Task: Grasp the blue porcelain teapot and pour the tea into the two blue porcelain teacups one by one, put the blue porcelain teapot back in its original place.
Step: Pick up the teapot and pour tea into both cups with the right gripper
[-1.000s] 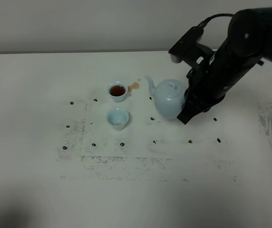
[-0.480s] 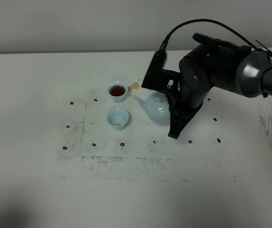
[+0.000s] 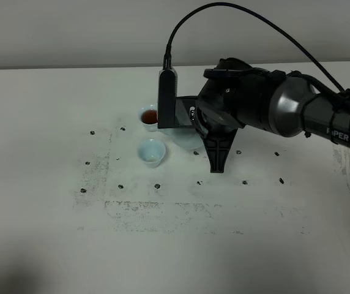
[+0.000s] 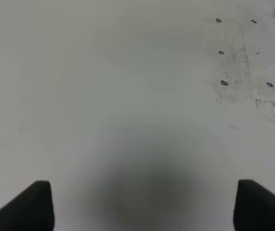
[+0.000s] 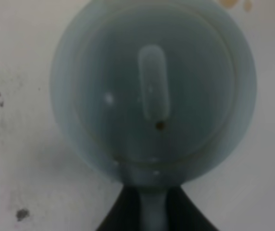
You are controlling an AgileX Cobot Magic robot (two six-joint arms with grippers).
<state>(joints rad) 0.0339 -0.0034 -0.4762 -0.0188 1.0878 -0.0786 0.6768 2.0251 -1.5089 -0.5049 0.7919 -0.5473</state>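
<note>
The left gripper (image 4: 144,207) hangs over the white table (image 4: 104,96) with its jaws spread wide, holding nothing. Farther in, among dark specks (image 3: 157,185) on the tabletop, the nearer teacup (image 3: 152,152) stands upright; what it holds is unclear. Just beside it on the right, the blue porcelain teapot (image 3: 185,140) is largely hidden under the right arm (image 3: 267,110), which reaches across the middle, so only a pale curve of its body shows. The right wrist view faces the pot's lid (image 5: 152,86), which is seated. There the right gripper (image 5: 152,216) is clamped on the loop handle (image 5: 152,199), a dark finger (image 5: 116,219) on either side. A small amber spill (image 5: 231,4) lies close by the pot. Beyond, the farther teacup (image 3: 150,116) stands upright with dark tea inside.
</note>
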